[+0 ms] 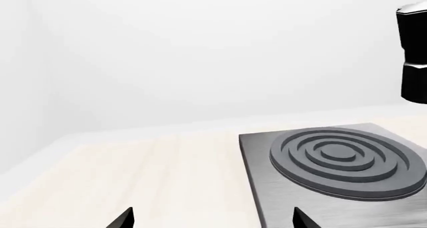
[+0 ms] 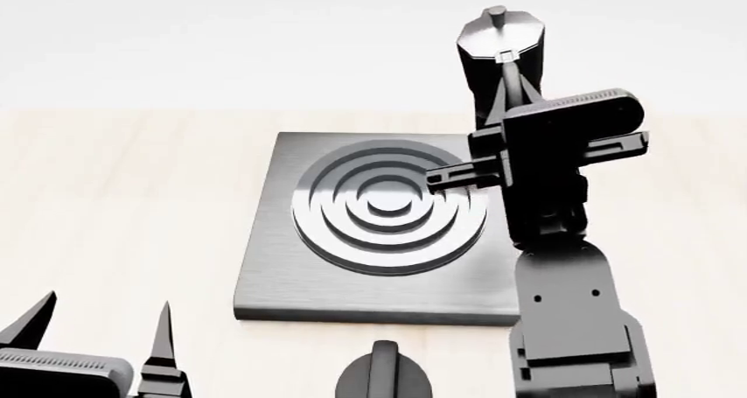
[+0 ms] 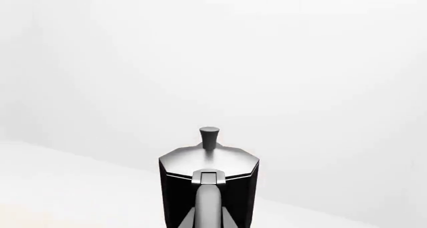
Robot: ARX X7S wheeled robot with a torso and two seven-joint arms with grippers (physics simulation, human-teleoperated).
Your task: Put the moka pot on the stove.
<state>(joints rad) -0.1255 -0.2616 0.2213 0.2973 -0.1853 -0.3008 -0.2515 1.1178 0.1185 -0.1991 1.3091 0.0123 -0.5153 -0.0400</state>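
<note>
Your right arm: raised, wrist bent forward, right gripper (image 2: pixel 505 101) at the moka pot (image 2: pixel 499 52) handle, jaw state hidden. Your left gripper (image 2: pixel 100 328): low, well apart from the pot, fingers spread.

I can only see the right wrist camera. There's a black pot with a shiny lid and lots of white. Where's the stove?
Observer: The flat square grey metal stove with raised rings lies nearer the robot, left of the tall glossy black moka pot.
Operator: Is the pot standing on something?
Observer: No. The left wrist view shows its bottom hanging in the air, above the pale wooden table.
Operator: What's my other hand doing?
Observer: The left gripper is open, holding nothing.
</note>
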